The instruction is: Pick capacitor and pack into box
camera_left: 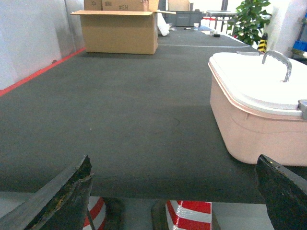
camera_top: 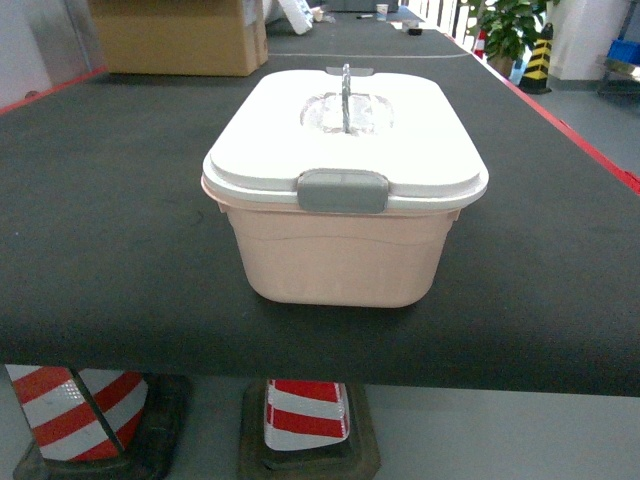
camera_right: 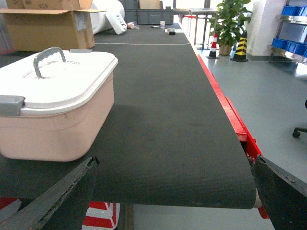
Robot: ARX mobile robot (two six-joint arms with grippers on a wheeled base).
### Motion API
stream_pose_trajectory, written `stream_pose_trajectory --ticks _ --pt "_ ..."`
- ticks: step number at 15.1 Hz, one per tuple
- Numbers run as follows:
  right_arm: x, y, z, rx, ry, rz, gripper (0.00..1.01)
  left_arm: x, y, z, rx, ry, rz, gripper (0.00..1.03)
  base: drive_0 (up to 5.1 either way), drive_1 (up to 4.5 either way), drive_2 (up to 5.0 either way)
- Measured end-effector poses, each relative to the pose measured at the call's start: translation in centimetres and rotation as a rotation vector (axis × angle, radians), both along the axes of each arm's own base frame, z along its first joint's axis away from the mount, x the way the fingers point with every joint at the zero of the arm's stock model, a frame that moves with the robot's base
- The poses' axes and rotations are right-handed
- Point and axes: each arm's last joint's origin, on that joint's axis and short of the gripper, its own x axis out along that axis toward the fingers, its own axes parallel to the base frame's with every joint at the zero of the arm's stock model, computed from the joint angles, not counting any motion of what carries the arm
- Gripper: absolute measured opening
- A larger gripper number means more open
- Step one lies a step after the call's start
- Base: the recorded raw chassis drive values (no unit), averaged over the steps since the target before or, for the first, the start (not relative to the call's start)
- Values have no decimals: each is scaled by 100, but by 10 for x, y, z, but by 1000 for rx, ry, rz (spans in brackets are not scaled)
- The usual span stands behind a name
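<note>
The pale pink box (camera_top: 340,255) stands near the front edge of the dark table, its white lid (camera_top: 345,130) shut, the grey latch (camera_top: 342,191) facing me and the handle (camera_top: 346,95) upright. No capacitor shows in any view. The box lies to the right in the left wrist view (camera_left: 254,129) and to the left in the right wrist view (camera_right: 53,129). My left gripper (camera_left: 175,191) hangs open before the table's front edge, left of the box, holding nothing. On the other side of the box my right gripper (camera_right: 175,191) is open and empty too. Neither gripper appears in the head view.
A brown cardboard carton (camera_top: 180,35) sits at the table's far left. The table's right edge is red (camera_right: 225,105). Red-and-white cones (camera_top: 305,410) stand on the floor under the front edge. A potted plant (camera_right: 230,21) and blue bins (camera_right: 292,12) are off to the right.
</note>
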Motion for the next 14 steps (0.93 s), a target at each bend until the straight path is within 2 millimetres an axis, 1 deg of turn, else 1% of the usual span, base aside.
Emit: stream_pose_trajectory --ticks 14 --pt "0 0 0 0 0 0 98 0 0 0 0 0 0 98 0 0 0"
